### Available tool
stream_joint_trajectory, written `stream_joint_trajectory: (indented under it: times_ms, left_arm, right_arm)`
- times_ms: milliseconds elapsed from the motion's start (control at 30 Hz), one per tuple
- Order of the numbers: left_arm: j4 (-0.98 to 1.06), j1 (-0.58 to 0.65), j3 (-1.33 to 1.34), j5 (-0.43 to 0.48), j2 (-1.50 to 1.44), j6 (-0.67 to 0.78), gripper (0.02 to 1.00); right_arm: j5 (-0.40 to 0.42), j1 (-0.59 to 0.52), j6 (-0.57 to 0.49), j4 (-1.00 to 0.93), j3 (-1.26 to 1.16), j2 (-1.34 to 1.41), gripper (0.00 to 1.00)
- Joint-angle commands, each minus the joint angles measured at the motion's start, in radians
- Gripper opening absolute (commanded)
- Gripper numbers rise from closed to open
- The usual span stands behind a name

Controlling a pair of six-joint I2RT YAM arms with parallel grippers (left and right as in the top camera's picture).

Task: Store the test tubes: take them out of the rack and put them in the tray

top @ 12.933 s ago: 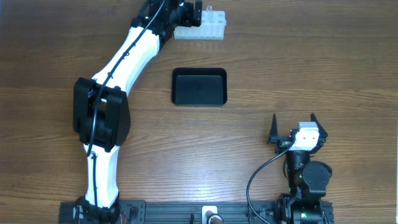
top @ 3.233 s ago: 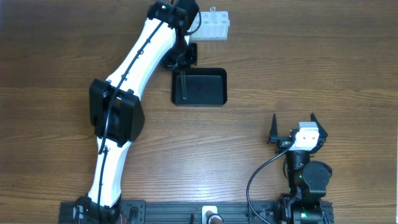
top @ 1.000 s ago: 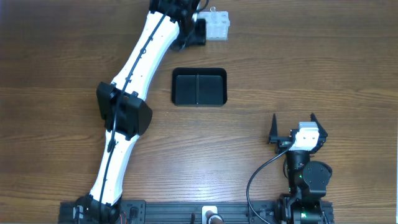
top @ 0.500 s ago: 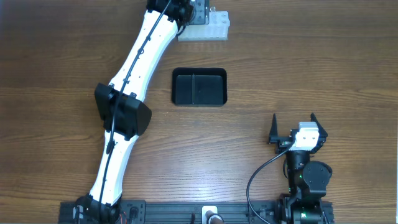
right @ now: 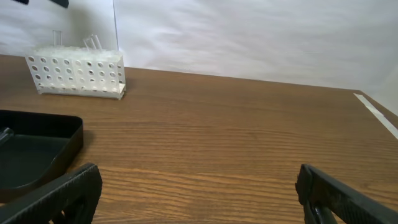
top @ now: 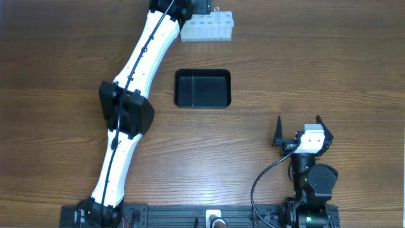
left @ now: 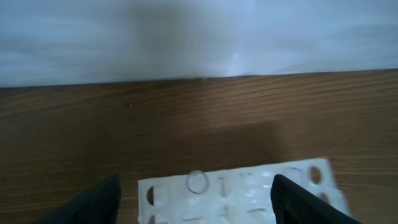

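A white test tube rack (top: 207, 30) stands at the table's far edge, with a clear tube (top: 217, 10) upright near its far right corner. My left gripper (top: 196, 6) hovers over the rack's left part. In the left wrist view the rack (left: 249, 193) lies below the open left gripper (left: 196, 208), and one tube rim (left: 196, 182) shows between the fingers. The black tray (top: 218, 88) sits mid-table with one tube (top: 192, 88) lying in its left half. My right gripper (top: 297, 134) rests open near its base, holding nothing. From there the rack (right: 78, 73) and tray (right: 37, 146) are far off.
Bare wooden table lies all around the tray and rack. A white wall or sheet (left: 199, 37) rises just behind the rack at the table's far edge. The left arm's long white links (top: 136, 76) cross the table's left side.
After laying a tube in the tray, my left gripper went back up over the rack. The tube in the tray has rolled left. The right arm has not moved.
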Motion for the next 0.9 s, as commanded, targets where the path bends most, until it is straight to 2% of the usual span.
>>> stream_joint_trajectory:
  times_ms: [33, 600, 833, 900]
  left_arm:
    - [0.021, 0.021, 0.018, -0.019, 0.042, 0.021, 0.761]
    - [0.052, 0.024, 0.018, 0.045, 0.105, 0.022, 0.746]
    - [0.054, 0.025, 0.018, 0.045, 0.106, 0.026, 0.698]
    - [0.054, 0.025, 0.018, 0.045, 0.106, 0.026, 0.658]
  right_arm:
    - [-0.011, 0.006, 0.002, 0.002, -0.009, -0.011, 0.993]
    - [-0.011, 0.006, 0.002, 0.002, -0.009, -0.011, 0.993]
    - [-0.011, 0.006, 0.002, 0.002, -0.009, -0.011, 0.993]
    - [-0.011, 0.006, 0.002, 0.002, -0.009, -0.011, 0.991]
